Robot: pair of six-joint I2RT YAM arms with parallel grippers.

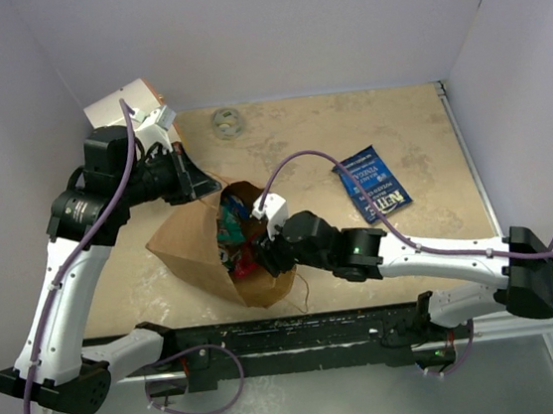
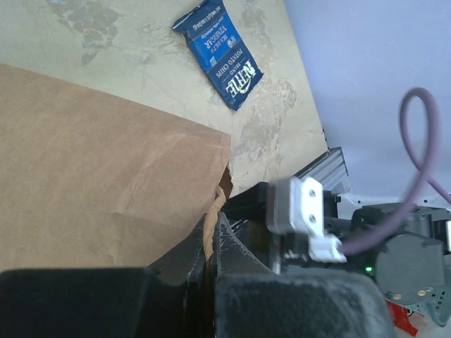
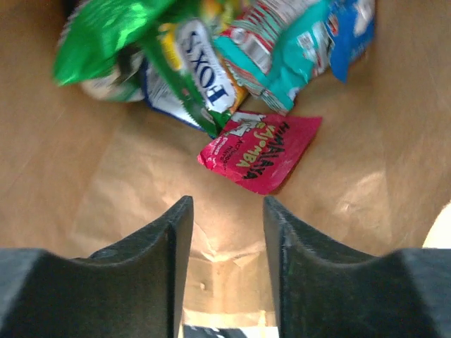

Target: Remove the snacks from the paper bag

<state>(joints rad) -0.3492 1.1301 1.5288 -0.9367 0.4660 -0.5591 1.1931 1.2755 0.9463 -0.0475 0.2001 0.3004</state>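
Brown kraft paper bag (image 1: 186, 245) with twine loops lies on its side on the beige stone-look worktop (image 1: 346, 119), its mouth open toward the right arm. The left tool (image 2: 213, 225) is pinched shut on a twine handle at the bag's upper lip, propping the mouth open. The right tool (image 3: 226, 211) sits inside the mouth with its jaws a moderate gap apart and nothing between them. It points at a flat pink foil packet (image 3: 261, 148) lying alone on the bag floor just ahead.

Behind that is a heap: a crumpled green foil packet (image 3: 106, 35), a teal-and-red packet (image 3: 282, 49) and a corner of a blue one (image 3: 352, 28). One blue foil packet with white lettering (image 1: 375, 182) already lies on the worktop, well clear of the bag.

The step in hand looks like reaching for the next snack. The pink packet is the likeliest pick: go in low, straddle its near edge, and close without catching the paper beneath. The left hold should stay high so the lip does not sag.

The bag walls stand close on both sides, so withdrawing straight back seems safest. Open worktop lies near the blue packet. The small grey ring (image 1: 227, 123) and the white cylinder with orange rim (image 1: 123, 103) sit at the far edge, out of the way.
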